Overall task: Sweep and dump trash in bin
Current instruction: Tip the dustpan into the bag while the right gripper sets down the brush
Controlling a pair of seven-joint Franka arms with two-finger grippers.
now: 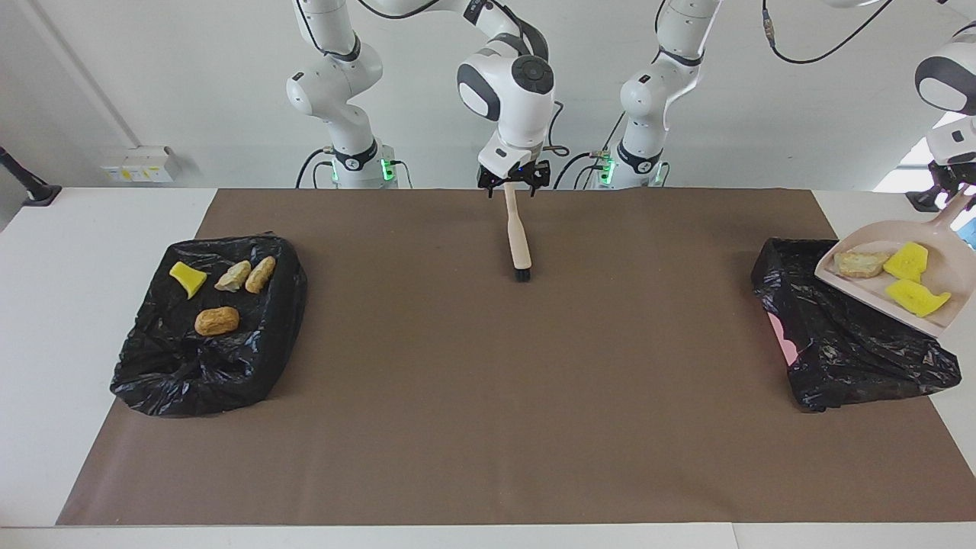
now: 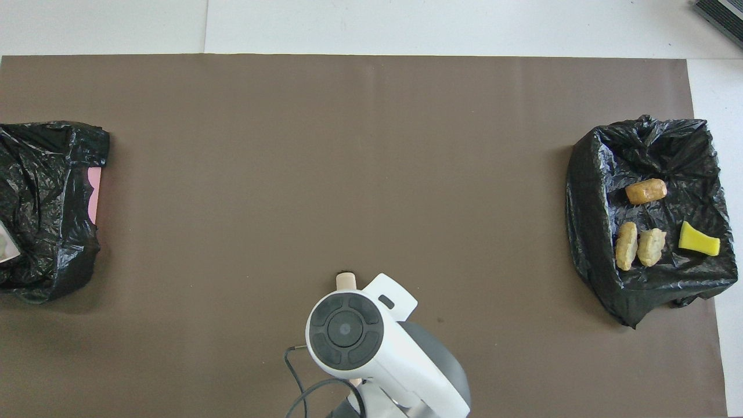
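Three trash scraps sit in the dustpan over the bin bag; four lie in the other bag. Your left claw clamps the pan's handle, and a crooked tip could spill them onto the surface. The right claw is at the brush; you cannot tell its grip.

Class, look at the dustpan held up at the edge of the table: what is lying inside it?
The dustpan holds two yellow sponge pieces and one tan bread lump. Its handle runs up toward the left gripper and out of view at the picture's edge.
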